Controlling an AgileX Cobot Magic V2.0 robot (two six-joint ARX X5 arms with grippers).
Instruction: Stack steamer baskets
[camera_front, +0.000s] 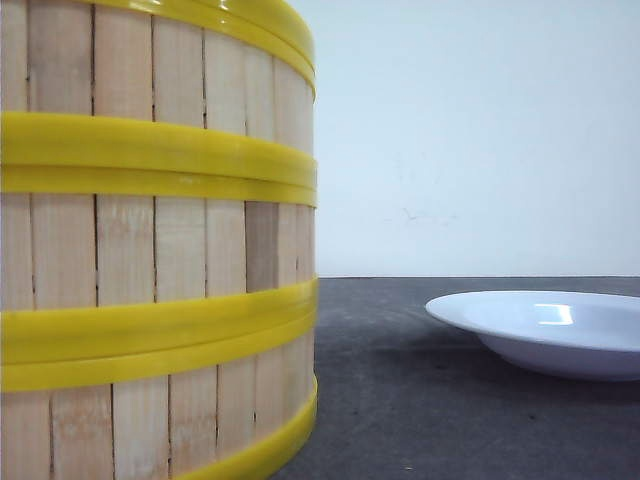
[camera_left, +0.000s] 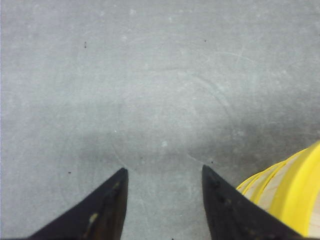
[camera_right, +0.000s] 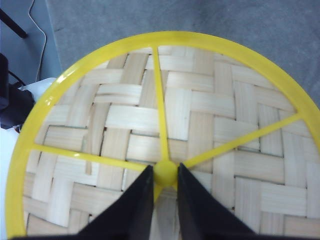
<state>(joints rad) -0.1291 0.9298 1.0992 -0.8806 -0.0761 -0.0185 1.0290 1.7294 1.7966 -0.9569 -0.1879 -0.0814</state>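
Front view: steamer baskets (camera_front: 160, 240) fill the left of frame, very close to the lens. Slatted walls, yellow bands between tiers; they stand one on another as a stack on the dark table (camera_front: 420, 400). At least three tiers visible, the top cut off by the frame. White plate (camera_front: 550, 330) sits well apart to the right. No arm visible here.

Right wrist view: right gripper (camera_right: 165, 180) pinches the yellow knob at the centre of the woven lid (camera_right: 200, 115), fingers pressed in on either side of it. Lid looks level under the wrist, yellow rim all round. Cannot tell whether it rests on the stack or hangs in air.

Left wrist view: left gripper (camera_left: 165, 195) spread wide, holding nothing, pointed down at bare table; a basket's yellow rim shows just beside one finger.

Risks, as judgement:
- knob is small and smooth; a narrow pinch could let the lid swing or slip
- lid set down off-centre could catch a rim and shove the stack out of line
- left finger near the basket wall; any sideways move may nudge the tiers
- tall stack, nothing bracing it
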